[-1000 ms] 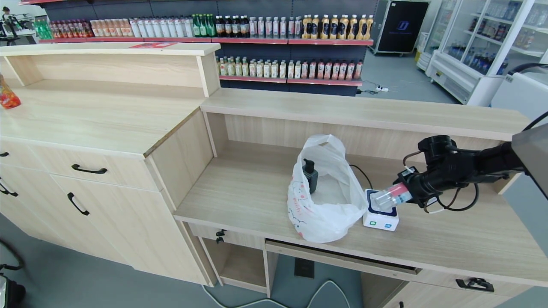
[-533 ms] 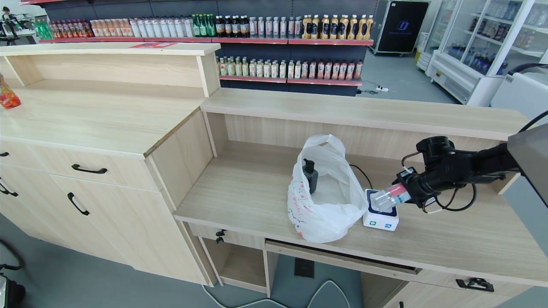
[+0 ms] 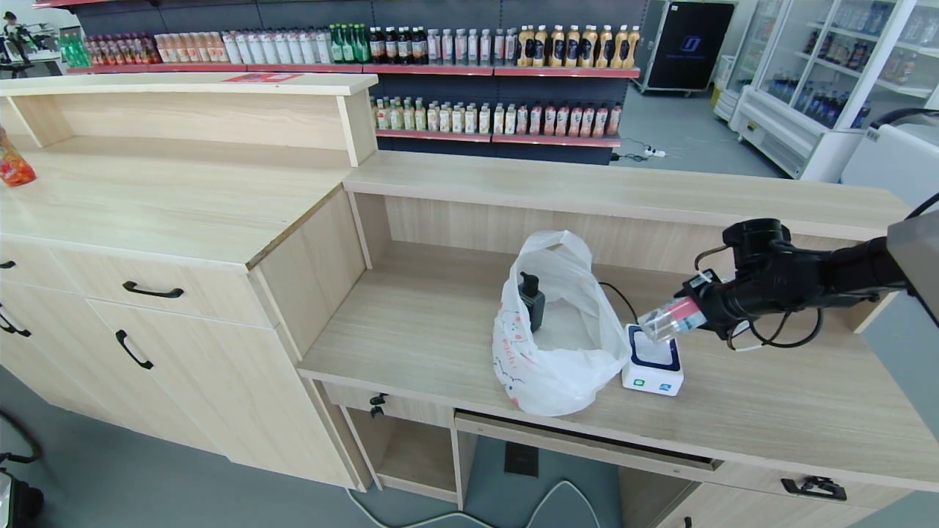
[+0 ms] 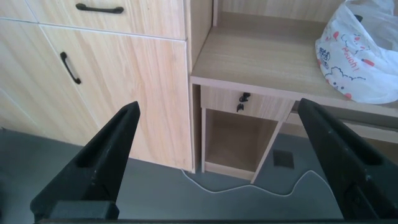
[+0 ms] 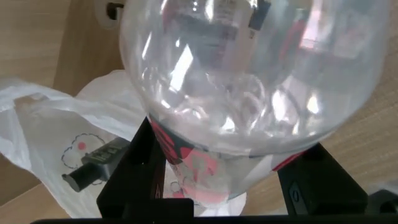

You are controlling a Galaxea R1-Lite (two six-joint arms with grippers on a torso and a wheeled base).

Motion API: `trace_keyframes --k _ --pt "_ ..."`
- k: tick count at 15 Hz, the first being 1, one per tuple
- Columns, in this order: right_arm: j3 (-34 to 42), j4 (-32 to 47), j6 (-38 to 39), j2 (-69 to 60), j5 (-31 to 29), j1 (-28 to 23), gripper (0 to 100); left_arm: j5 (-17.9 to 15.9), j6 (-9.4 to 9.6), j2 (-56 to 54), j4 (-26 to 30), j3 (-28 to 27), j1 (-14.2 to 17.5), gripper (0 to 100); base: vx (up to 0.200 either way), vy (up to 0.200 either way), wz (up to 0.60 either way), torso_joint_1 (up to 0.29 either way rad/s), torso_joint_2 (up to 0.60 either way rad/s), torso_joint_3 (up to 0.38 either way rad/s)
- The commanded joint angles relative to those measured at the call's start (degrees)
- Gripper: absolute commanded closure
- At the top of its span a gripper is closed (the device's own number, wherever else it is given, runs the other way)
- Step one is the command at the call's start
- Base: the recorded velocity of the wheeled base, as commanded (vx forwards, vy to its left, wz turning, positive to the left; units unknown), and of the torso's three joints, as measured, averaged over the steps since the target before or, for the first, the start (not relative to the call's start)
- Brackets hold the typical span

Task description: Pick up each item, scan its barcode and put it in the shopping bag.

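Lifted off the scanner [image 3: 653, 364], now just above it: clear bottle [image 3: 660, 323] with red label, lying sideways, pinched in right gripper [image 3: 693, 312]. Left gripper [image 4: 217, 106] spread.

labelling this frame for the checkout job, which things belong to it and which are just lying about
Job: clear bottle held in the right gripper; scanner; shopping bag; dark pump bottle inside it.
Lying about: orange packet on the left counter; drinks on the shelves; display fridge.
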Motion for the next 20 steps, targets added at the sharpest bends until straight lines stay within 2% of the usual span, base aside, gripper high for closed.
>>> trace_keyframes --k 1,3,4,5,6,7,8,9,11,15,16,17,18,19,20 --pt "1.47 -1.14 -2.33 -1.92 -0.03 0.60 100 0.02 -0.01 -0.02 0.00 0.00 0.00 0 0.000 0.000 0.00 0.000 0.00 0.000" --pt "3.32 -2.28 -9.98 -4.21 -0.47 1.40 100 0.02 -0.01 -0.02 0.00 0.00 0.00 0 0.000 0.000 0.00 0.000 0.00 0.000" --pt "5.25 -2.37 -16.66 -6.67 -2.05 2.10 100 0.02 -0.01 -0.02 0.00 0.00 0.00 0 0.000 0.000 0.00 0.000 0.00 0.000" --pt "9.74 -2.37 -28.70 -11.42 -4.86 2.54 100 0.02 -0.01 -0.02 0.00 0.00 0.00 0 0.000 0.000 0.00 0.000 0.00 0.000" --pt "11.93 -2.64 -34.06 -13.79 -5.83 2.54 100 0.02 -0.01 -0.02 0.00 0.00 0.00 0 0.000 0.000 0.00 0.000 0.00 0.000" --pt "17.65 -5.27 -45.93 -19.15 -6.45 2.45 100 0.02 -0.01 -0.02 0.00 0.00 0.00 0 0.000 0.000 0.00 0.000 0.00 0.000" --pt "22.48 -11.34 -55.24 -22.58 -6.45 1.92 100 0.02 -0.01 -0.02 0.00 0.00 0.00 0 0.000 0.000 0.00 0.000 0.00 0.000" --pt "26.61 -18.19 -61.57 -24.07 -6.45 1.22 100 0.02 -0.01 -0.02 0.00 0.00 0.00 0 0.000 0.000 0.00 0.000 0.00 0.000" --pt "32.94 -29.09 -67.72 -24.78 -6.01 1.22 100 0.02 -0.01 -0.02 -0.09 0.00 0.00 0 0.000 0.000 0.00 0.000 0.00 0.000" --pt "35.49 -34.72 -68.34 -23.81 -3.11 1.22 100 0.02 -0.01 -0.02 0.00 0.00 0.00 0 0.000 0.000 0.45 0.003 0.00 0.002" --pt "36.37 -37.53 -67.90 -22.75 -1.26 1.40 100 0.02 -0.01 -0.02 0.00 0.00 0.00 0 0.000 0.000 0.60 0.002 0.00 -0.002" --pt "37.16 -39.29 -68.43 -21.61 3.13 1.40 100 0.02 -0.01 -0.02 0.00 0.00 0.00 0 0.000 0.000 0.60 -0.002 0.00 -0.002" --pt "37.86 -40.34 -68.87 -20.91 4.98 1.40 100 0.02 -0.01 -0.02 0.00 0.00 0.00 0 0.000 0.000 0.00 0.000 0.00 0.000" --pt "39.88 -45.53 -70.27 -18.18 9.81 1.31 100 0.02 -0.01 -0.02 0.00 0.00 0.00 0 0.000 0.000 0.00 0.000 0.00 0.000" --pt "40.41 -46.23 -70.45 -17.13 12.10 1.22 100 0.02 -0.01 -0.02 0.00 0.00 0.00 0 0.000 0.000 0.00 0.000 0.00 0.000"
